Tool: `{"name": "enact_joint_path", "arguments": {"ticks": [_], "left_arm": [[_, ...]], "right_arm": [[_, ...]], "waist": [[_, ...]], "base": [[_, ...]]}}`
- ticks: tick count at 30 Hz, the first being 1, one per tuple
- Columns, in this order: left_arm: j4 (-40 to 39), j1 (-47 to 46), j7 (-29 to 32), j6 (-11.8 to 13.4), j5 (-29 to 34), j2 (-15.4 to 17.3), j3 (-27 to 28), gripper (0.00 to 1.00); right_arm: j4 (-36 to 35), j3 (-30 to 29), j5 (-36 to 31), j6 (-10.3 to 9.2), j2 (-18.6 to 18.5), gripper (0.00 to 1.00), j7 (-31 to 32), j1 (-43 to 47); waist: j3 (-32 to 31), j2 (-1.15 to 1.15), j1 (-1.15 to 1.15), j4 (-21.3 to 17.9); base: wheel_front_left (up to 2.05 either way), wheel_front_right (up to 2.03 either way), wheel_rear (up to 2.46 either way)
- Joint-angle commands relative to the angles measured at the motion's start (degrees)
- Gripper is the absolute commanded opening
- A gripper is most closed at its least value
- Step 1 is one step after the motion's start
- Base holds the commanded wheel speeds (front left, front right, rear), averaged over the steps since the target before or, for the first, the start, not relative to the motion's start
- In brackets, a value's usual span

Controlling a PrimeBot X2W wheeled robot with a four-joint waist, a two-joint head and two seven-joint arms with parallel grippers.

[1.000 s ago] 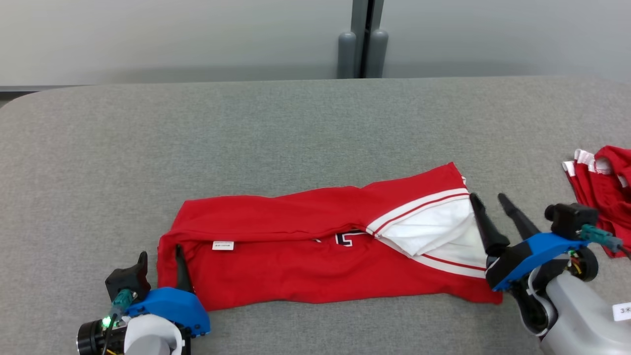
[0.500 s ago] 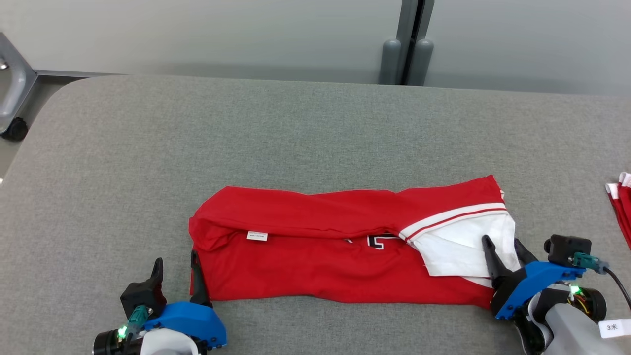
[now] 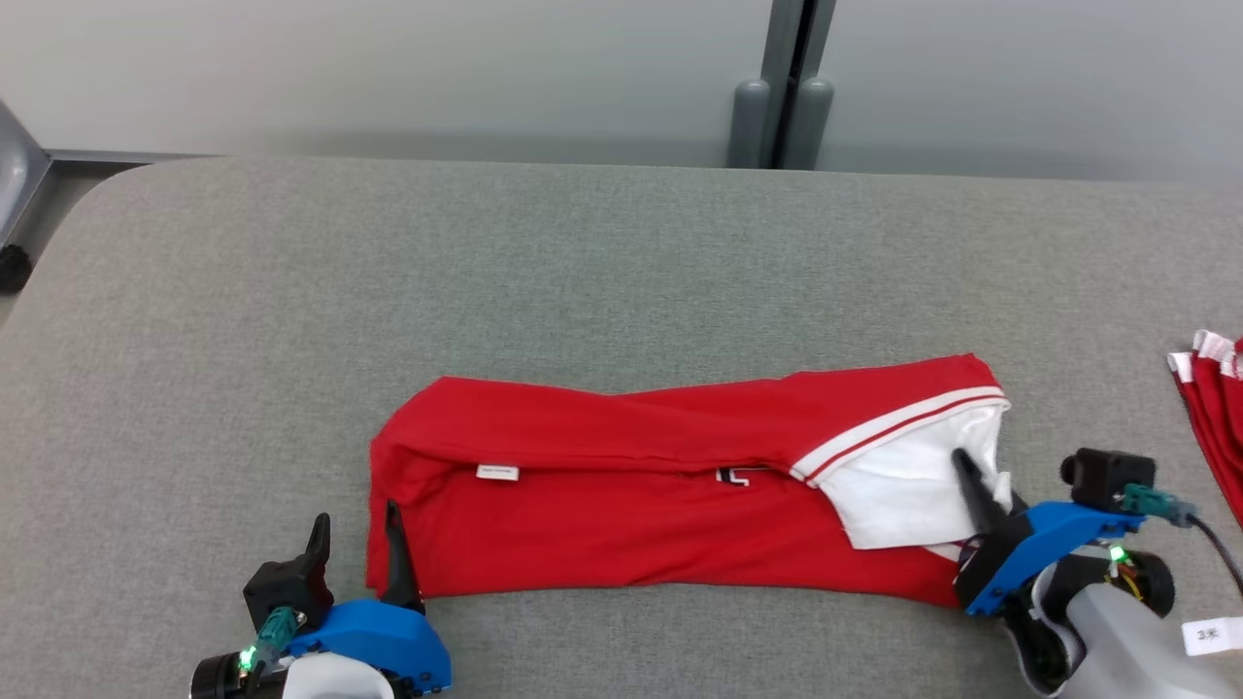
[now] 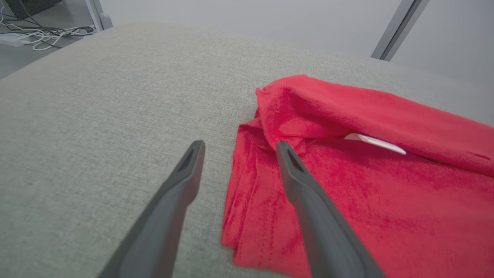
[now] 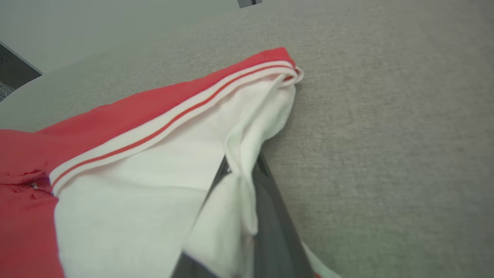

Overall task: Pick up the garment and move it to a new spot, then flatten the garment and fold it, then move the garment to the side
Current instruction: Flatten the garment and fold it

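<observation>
Garment, one, red; one left tool, one right tool.

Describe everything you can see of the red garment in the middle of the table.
The red garment is soft knit cloth, folded into a long band lying flat across the grey table. Its right end shows a white panel edged with a red-and-white stripe; a small white label and part of a dark print peek from the fold. The right hand is shut on the white cloth; the open left hand straddles its left edge.
</observation>
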Motion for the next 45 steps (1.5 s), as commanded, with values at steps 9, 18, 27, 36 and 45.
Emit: {"name": "enact_joint_path", "arguments": {"ticks": [9, 18, 27, 36, 45], "left_arm": [[0.96, -0.72, -0.12, -0.29, -3.51, -0.10, -3.61, 1.00], [1.28, -1.58, -0.13, 0.15, -5.59, -0.10, -9.32, 1.00], [1.15, -0.79, -0.13, 0.66, -6.88, -0.13, -13.58, 1.00], [0.69, -1.57, -0.12, 1.91, -8.08, -0.13, -16.54, 1.00], [-1.41, -1.77, -0.13, 3.19, -5.63, -0.13, -13.83, 1.00]], "right_arm": [[-11.45, -1.52, -1.21, 0.00, -3.46, 0.00, -1.10, 0.64], [-20.21, 9.77, 1.51, 0.00, 1.27, 0.00, 0.89, -0.92], [-16.81, 14.52, 1.43, 0.00, 3.57, 0.00, 2.22, -3.20], [-10.72, 15.76, 2.21, 0.00, 7.57, 1.00, 0.59, -5.38], [-12.04, 3.76, -5.28, 0.00, 4.54, 1.00, -1.06, -3.88]], "waist": [[-2.29, -0.01, -0.01, -4.17], [-2.11, -0.01, -0.01, 2.43], [-1.68, -0.01, -0.01, 11.82], [-1.36, -0.01, -0.01, 16.01], [-2.60, -0.01, -0.01, 8.60]], "base": [[0.00, 0.00, 0.00], [0.00, 0.00, 0.00], [0.00, 0.00, 0.00], [0.00, 0.00, 0.00], [0.00, 0.00, 0.00]]}}
